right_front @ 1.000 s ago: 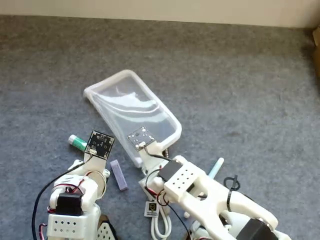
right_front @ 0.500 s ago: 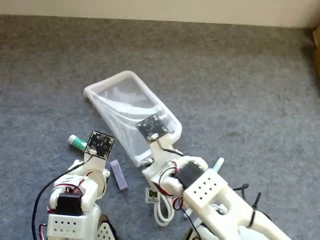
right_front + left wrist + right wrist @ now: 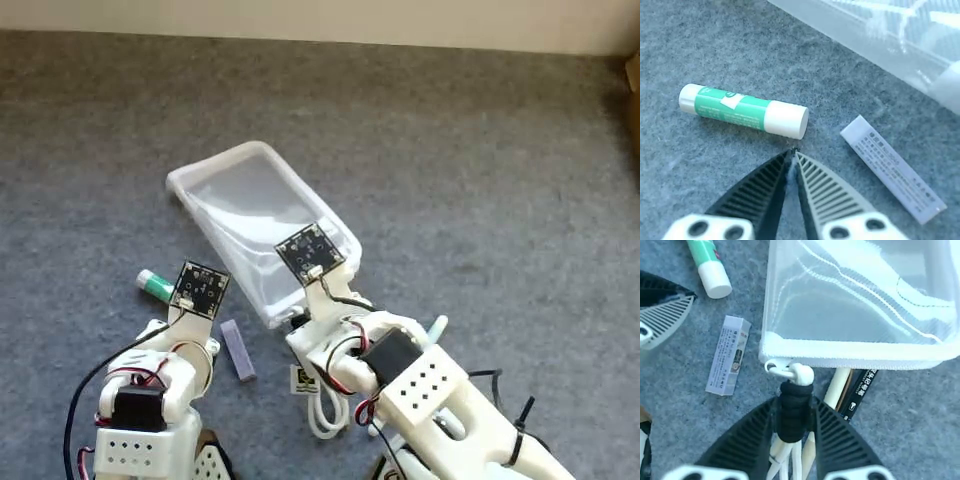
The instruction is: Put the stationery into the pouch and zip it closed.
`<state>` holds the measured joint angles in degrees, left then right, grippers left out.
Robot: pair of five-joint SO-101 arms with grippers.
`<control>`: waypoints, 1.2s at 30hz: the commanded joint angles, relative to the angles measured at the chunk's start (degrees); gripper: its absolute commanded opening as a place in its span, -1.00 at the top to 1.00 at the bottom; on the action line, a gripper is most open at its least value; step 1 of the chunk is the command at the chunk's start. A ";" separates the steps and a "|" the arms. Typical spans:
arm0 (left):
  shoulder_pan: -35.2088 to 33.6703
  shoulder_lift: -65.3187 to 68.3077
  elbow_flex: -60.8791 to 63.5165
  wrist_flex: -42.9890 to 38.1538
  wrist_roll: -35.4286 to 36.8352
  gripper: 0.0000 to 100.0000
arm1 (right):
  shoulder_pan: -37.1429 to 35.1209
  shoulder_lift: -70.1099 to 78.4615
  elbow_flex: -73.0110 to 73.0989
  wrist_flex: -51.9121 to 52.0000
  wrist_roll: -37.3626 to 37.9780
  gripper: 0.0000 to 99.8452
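A translucent pouch point(image 3: 255, 215) lies flat in the middle of the grey carpet. My right gripper point(image 3: 794, 407) is at its near end, shut on the black zipper pull cord point(image 3: 792, 397), which hangs from a white ring point(image 3: 790, 372). A green and white glue stick point(image 3: 742, 110) lies just beyond the tips of my left gripper point(image 3: 792, 152), which is shut and holds nothing. The grey eraser point(image 3: 892, 175) lies beside it, between the two arms point(image 3: 238, 350). A black pen point(image 3: 860, 390) and a pale pencil point(image 3: 837, 385) lie under the pouch's near edge.
A light blue pen point(image 3: 437, 328) lies beside the right arm point(image 3: 400, 370). A white cord loop point(image 3: 322, 415) with a tag point(image 3: 303, 380) lies under that arm. Open carpet stretches to the far side and the right of the pouch.
The right arm's wrist has swung forward and to the right along the pouch's near end, and has risen a little. The left arm has not moved.
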<state>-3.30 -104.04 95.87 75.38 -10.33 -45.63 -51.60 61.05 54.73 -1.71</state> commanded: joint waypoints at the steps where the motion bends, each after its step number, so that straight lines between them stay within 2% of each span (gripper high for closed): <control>1: -0.22 -0.48 1.36 0.18 0.44 0.98 | 0.75 -1.71 -7.16 -1.71 1.14 0.99; 8: -0.13 -0.48 1.36 0.18 0.35 0.98 | 0.75 -1.63 -11.56 -1.98 2.64 0.99; 18: -0.48 -0.66 0.22 0.18 0.18 0.98 | 0.75 -2.07 -6.55 -9.45 2.46 0.99; 36: -0.22 -0.66 -20.00 0.18 0.44 0.95 | 0.75 -2.07 -6.55 -9.45 2.20 0.99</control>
<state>-3.30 -104.04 82.42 75.38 -10.33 -45.63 -51.69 55.52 46.90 0.13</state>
